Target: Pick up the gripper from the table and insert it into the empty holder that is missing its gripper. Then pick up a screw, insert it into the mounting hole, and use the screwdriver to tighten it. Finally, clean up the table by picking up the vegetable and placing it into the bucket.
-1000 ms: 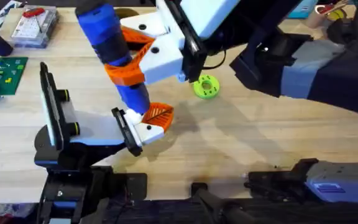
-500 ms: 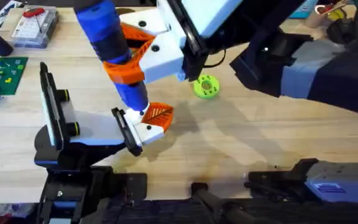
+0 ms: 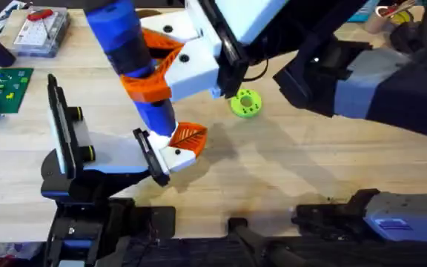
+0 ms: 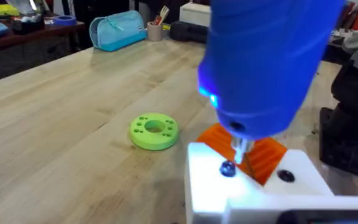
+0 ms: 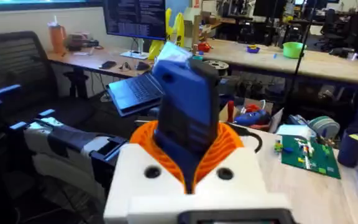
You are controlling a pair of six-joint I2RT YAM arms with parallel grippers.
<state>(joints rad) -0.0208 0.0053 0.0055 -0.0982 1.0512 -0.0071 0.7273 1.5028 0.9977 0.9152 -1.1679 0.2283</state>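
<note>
Since the earlier frames, the screwdriver [image 3: 132,63] has tilted slightly; its top leans further left. The right claw [image 3: 154,70] is clamped on the screwdriver body, holding it steep so the tip [image 4: 240,148] meets the screw [image 4: 227,168] in the gripper [image 3: 182,144]. The gripper sits in the holder [image 3: 148,154] (orange finger outward). Tip-to-screw seating is hard to confirm. The left claw is shut. The bucket is cut off.

My right arm reaches from 2 o'clock across the middle; my right gripper [image 3: 148,68] is clamped around the screwdriver [image 3: 128,55], pointing it down toward 5 o'clock.
</note>
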